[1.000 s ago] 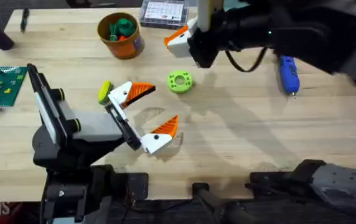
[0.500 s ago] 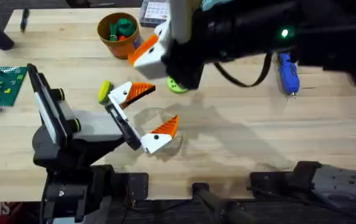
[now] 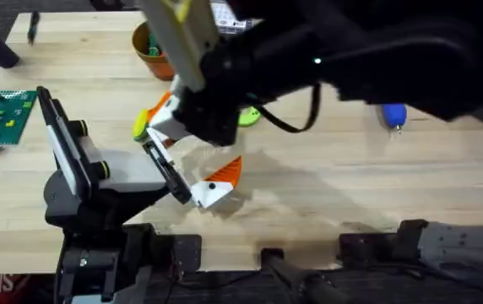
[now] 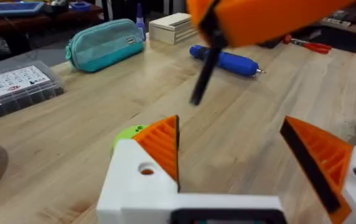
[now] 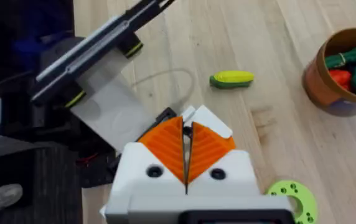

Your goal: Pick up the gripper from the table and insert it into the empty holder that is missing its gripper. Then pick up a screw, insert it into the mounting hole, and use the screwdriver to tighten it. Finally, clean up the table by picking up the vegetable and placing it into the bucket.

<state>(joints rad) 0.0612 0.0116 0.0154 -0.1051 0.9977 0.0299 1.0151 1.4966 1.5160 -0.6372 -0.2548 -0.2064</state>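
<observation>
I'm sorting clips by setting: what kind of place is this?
Probably a robotics lab or workshop bench: a wooden table with a blue electric screwdriver, a clear parts organizer box, and red-handled pliers at the table's far edge.

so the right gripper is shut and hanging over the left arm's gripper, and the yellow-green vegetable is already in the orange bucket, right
Not quite. The vegetable lies on the table, apart from the bucket, as the right wrist view shows. The rest holds: the right gripper is shut, its pads together, over the left gripper.
</observation>
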